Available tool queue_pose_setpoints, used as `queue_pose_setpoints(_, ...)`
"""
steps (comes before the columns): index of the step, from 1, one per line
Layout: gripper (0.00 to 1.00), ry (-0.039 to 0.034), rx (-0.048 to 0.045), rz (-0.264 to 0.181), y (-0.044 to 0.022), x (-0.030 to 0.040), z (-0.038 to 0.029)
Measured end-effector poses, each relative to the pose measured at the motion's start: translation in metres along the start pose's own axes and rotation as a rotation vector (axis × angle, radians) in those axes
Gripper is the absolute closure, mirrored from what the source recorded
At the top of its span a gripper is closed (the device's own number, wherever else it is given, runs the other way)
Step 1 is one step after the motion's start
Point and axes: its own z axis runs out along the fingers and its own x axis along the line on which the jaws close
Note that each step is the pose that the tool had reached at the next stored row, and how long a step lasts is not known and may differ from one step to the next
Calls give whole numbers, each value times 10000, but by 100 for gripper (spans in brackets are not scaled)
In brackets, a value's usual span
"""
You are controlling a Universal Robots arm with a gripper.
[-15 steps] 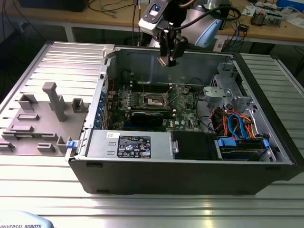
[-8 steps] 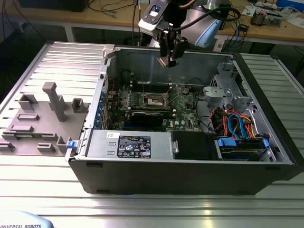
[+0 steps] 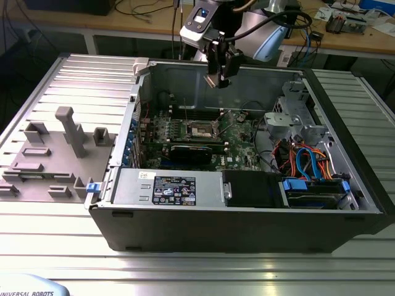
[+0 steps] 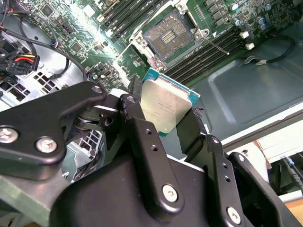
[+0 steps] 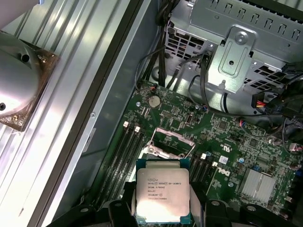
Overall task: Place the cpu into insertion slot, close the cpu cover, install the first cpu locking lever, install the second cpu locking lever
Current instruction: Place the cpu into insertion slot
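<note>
While the gripper is clenched on the cpu, one black finger on each of two opposite edges, the chip hangs in the air above the open computer case, about level with its upper rim and well clear of the motherboard. The insertion slot lies below, uncovered, its contact field exposed, between rows of memory slots.

Assessment of the step in hand, placing the chip: it should be brought square over the socket, turned so that its edges run parallel with the silvery rim, levelled, and lowered straight down. Any sideways drag would likely bend the contacts. The grip should be let go only once the chip sits flat inside the rim.

Condition of the cpu: square, flat, with a dull silver-grey metal top bearing faint print and a narrow green border. No damage is apparent on the visible face; the underside is hidden.
</note>
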Motion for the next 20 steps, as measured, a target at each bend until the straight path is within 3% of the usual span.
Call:
queue_pose_setpoints(7, 46, 0, 0, 0, -1, 0, 15)
queue_pose_setpoints(9, 46, 1, -1, 0, -5, -1, 58)
queue_pose_setpoints(20, 46, -1, -2, 23, -6, -1, 70)
